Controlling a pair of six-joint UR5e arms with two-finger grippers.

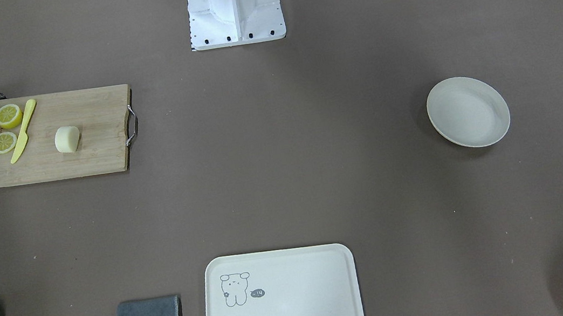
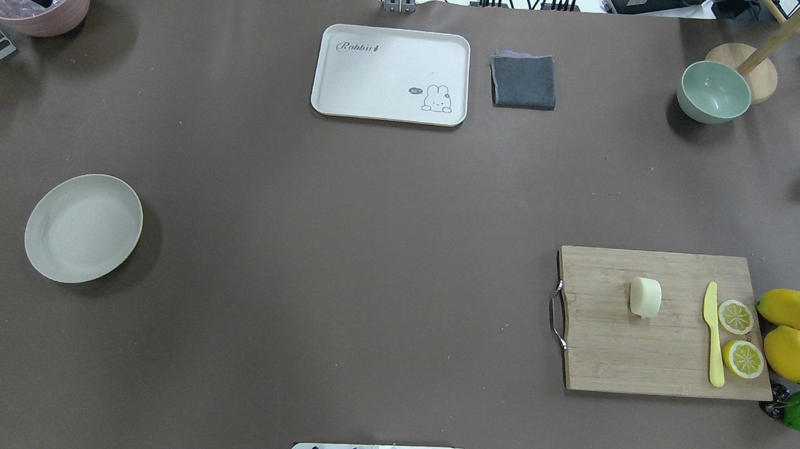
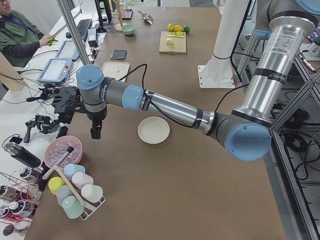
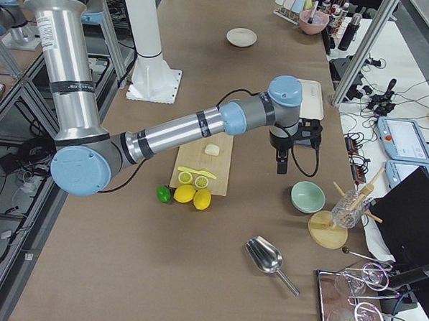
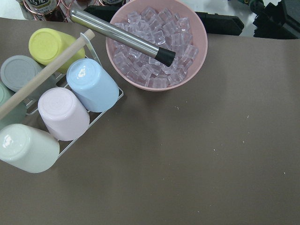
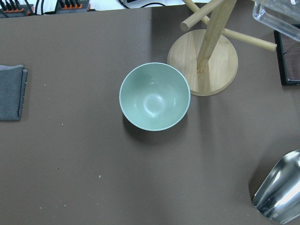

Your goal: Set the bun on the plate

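Observation:
The pale cream bun (image 2: 644,296) lies on a wooden cutting board (image 2: 637,360) on the table's right side, also visible in the front-facing view as the bun (image 1: 67,139). The round off-white plate (image 2: 83,227) sits bare on the far left; the front-facing view shows this plate (image 1: 468,111) at its right. My left gripper (image 3: 95,131) hangs above the table beyond the plate (image 3: 153,129), near the pink bowl. My right gripper (image 4: 281,166) hovers past the board, between the bun (image 4: 212,150) and a green bowl. Both grippers appear only in side views, so I cannot tell their state.
A yellow knife (image 2: 712,332), lemon halves (image 2: 735,316) and whole lemons (image 2: 788,308) crowd the board's right end. A cream tray (image 2: 379,75), grey cloth (image 2: 523,81) and green bowl (image 6: 154,96) line the far edge. A pink ice bowl (image 5: 157,44) and cup rack (image 5: 61,112) stand far left.

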